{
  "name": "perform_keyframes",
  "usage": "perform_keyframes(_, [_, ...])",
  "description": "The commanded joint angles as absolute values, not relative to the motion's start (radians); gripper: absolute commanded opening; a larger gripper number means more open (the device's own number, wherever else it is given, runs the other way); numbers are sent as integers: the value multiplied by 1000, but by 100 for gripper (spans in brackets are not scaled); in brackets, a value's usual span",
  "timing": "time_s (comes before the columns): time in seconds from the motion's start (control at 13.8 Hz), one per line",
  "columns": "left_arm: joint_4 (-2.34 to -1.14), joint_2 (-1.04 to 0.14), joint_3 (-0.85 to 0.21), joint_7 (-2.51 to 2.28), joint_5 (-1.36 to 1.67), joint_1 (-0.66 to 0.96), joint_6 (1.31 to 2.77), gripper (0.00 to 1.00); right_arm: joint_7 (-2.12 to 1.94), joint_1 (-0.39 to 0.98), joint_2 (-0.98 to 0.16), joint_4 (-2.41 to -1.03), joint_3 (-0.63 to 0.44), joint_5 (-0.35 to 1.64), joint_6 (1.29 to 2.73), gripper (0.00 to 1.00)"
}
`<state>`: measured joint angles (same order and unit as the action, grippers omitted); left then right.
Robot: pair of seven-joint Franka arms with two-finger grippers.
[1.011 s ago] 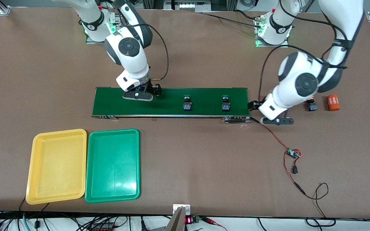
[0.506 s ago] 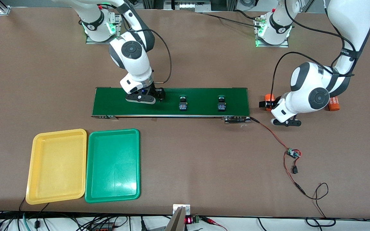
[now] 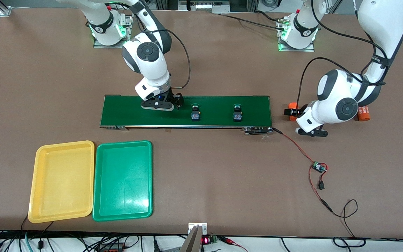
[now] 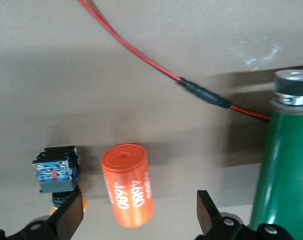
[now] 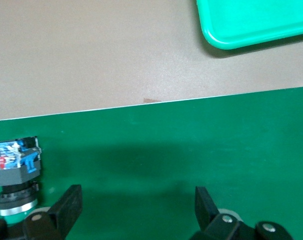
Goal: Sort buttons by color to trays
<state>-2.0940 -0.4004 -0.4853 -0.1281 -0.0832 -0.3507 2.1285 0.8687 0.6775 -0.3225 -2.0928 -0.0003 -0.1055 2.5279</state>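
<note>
On the dark-green conveyor belt (image 3: 185,111) in the middle of the table (image 3: 201,175), two green-capped buttons (image 3: 195,113) (image 3: 237,113) stand apart, both toward the left arm's end of the belt from the right end effector (image 3: 157,106), which hangs low over the belt with its fingers spread wide and nothing between them; in the right wrist view one button (image 5: 14,175) sits just beside a fingertip, cut off by the frame edge. Off the belt's end, the left end effector (image 3: 311,132) hovers over the table, fingers wide and empty, above an orange cylinder (image 4: 128,184) with white print lying on its side and a blue-and-black button (image 4: 56,171) just beside it, its cap mostly hidden. A second orange cylinder (image 3: 363,112) shows partly past the left arm. A red-and-black wire (image 3: 299,150) trails from the belt's end. The yellow tray (image 3: 61,181) and green tray (image 3: 122,180) lie side by side, nearer the camera, toward the right arm's end.
</note>
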Motion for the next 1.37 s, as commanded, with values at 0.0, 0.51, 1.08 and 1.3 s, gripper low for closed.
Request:
perform_keyframes(0.0, [-2100,-433,-495,-94,-106,-380,2149,100,890,683,-328,-2072,-3,-104,2520,100])
perform_keyframes(0.51, [-2166,-462,-495,-94,-106,-402,2203,100,919,678,-334,-2053,-3,-104,2526,100])
perform_keyframes(1.08, [-2187,-466,-497,-92,-106,-400,2230,20,933,681,-337,-2043,-3,-97,2526,100])
perform_keyframes(1.3, [-2166,-417,-521,-23,-109,-396,2230,0,934,690,-360,-2017,-3,-97,2523,100])
